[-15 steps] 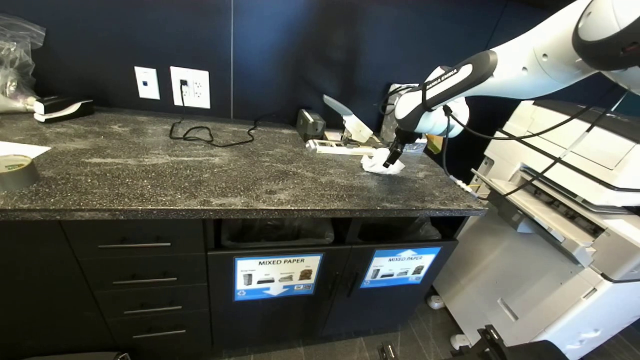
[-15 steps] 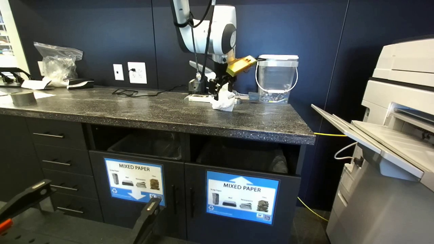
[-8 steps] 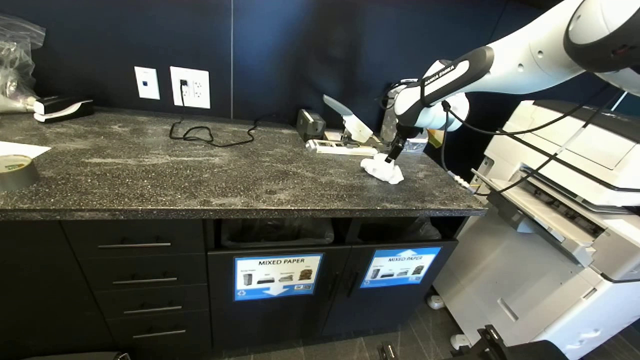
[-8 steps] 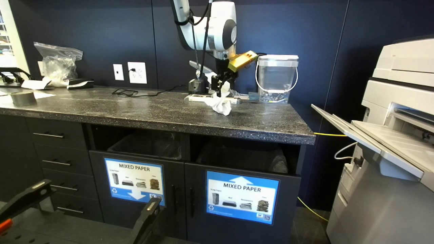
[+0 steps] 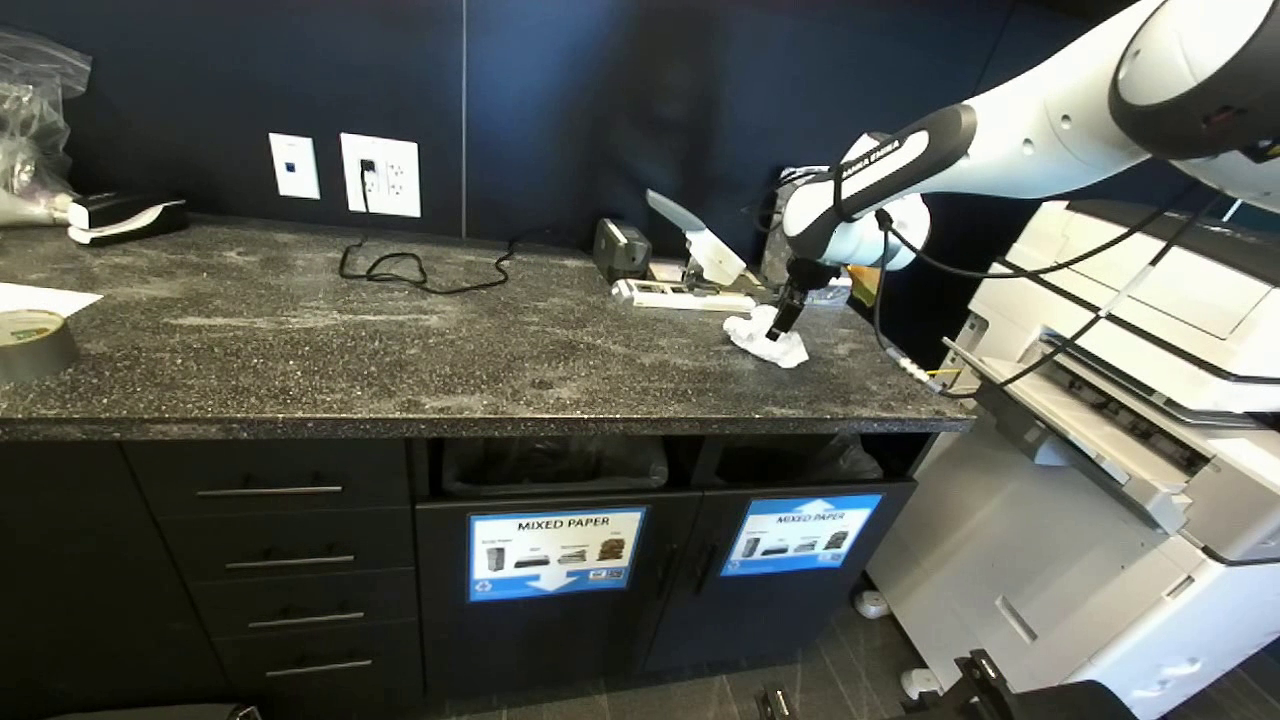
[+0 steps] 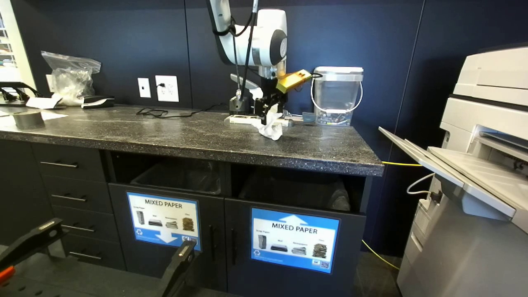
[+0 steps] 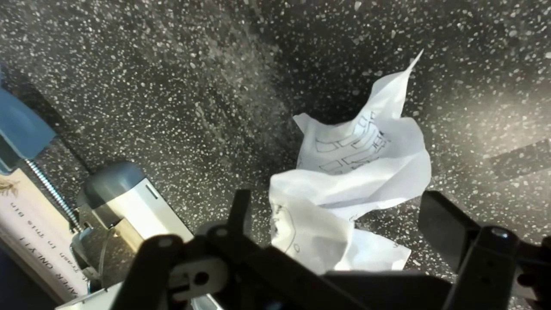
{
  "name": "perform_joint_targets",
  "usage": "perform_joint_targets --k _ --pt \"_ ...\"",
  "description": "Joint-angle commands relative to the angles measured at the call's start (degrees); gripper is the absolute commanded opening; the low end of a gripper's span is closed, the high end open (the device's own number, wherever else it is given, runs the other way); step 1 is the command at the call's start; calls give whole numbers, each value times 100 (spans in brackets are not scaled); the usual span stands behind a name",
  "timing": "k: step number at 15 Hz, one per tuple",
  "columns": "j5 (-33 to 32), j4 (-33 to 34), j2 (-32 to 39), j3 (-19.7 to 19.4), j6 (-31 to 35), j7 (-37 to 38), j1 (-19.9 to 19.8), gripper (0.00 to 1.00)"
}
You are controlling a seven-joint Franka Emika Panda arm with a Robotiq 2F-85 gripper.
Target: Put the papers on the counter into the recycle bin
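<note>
The papers (image 7: 344, 193) lie as a loose, crumpled white pile on the dark speckled counter (image 5: 450, 370), with pen drawings showing on them in the wrist view. Both exterior views place the pile (image 5: 765, 345) near the counter's right end. My gripper (image 7: 342, 219) is lowered over it with its jaws wide apart; part of the pile sits between the fingers, and bare counter shows on either side of it. In an exterior view the gripper (image 6: 270, 114) partly covers the paper's top. Below the counter is the recycle bin (image 6: 293, 189), a dark slot over a blue sign (image 6: 295, 241).
Behind the papers stand a paper-punch-like device (image 5: 700, 295) and a small dark box (image 5: 620, 250). A clear lidded tub (image 6: 338, 93) is to their right. A similar slot (image 6: 177, 177) has a paler sign. A large printer (image 5: 1100, 400) stands beyond the counter's end.
The gripper rose a little off the papers, then came back down over them. The pile has changed shape and slid slightly toward the counter's front edge. The jaws stay wide.
</note>
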Motion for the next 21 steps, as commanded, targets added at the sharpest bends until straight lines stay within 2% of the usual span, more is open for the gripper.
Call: perform_joint_targets --k 1,7,8,9,10,15,18,21 --pt "272 375 294 -31 2 -240 76 100" --pt "378 719 668 -54 -115 -291 136 100" --pt "402 793 702 -29 -169 -335 89 75" --pt "391 830 746 -38 -182 -325 108 74" --pt "362 835 772 -70 -154 -280 161 68" --pt "382 958 793 -62 -293 -328 111 27" --pt "338 942 724 -136 -523 -305 144 9" --pt "279 877 629 -252 -909 -316 192 4"
